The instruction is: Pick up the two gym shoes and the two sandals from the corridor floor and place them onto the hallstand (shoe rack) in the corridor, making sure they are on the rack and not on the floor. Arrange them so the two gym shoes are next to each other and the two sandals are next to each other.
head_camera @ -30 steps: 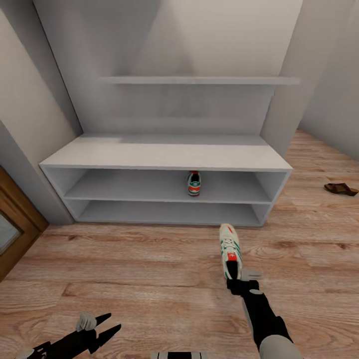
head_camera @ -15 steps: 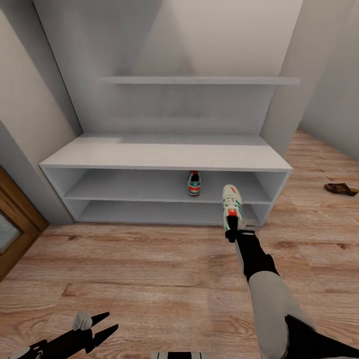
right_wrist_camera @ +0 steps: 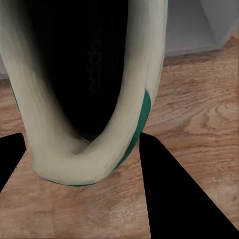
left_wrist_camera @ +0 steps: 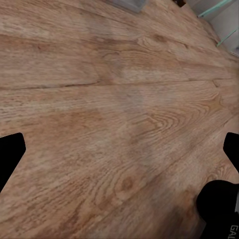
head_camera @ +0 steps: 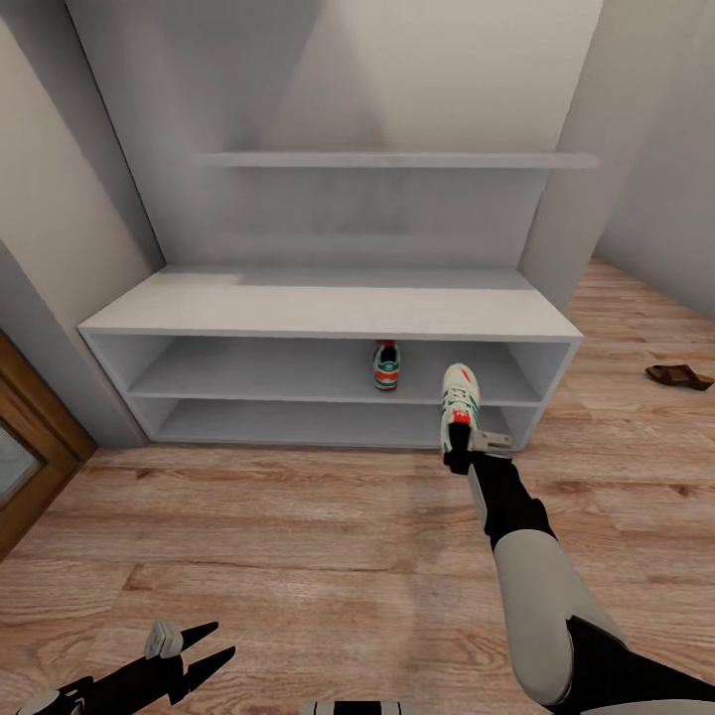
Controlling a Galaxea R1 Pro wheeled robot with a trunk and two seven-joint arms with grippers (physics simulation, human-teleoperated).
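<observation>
Cream-white gym shoe [head_camera: 460, 397] clamped at heel in right gripper [head_camera: 459, 449], held toe-forward before hallstand [head_camera: 328, 310] upper shelf. Its mate [head_camera: 385, 364] sits there already. Step: placing. Next, likely ease inward and leftward beside mate. Left gripper [head_camera: 204, 645] apart, idle over floor [head_camera: 248, 526]. One sandal [head_camera: 679, 375] lies far right.

Cream-white lace-up gym shoe [head_camera: 460, 399] right of centre: green side stripes, red-orange tongue patch; a second gym shoe [head_camera: 385, 365] on the pale-grey hallstand [head_camera: 328, 310] shows a teal-and-red heel. Light brown wood-plank floor [head_camera: 298, 536] with darker grain; brown leather sandal [head_camera: 679, 376] at right edge.
</observation>
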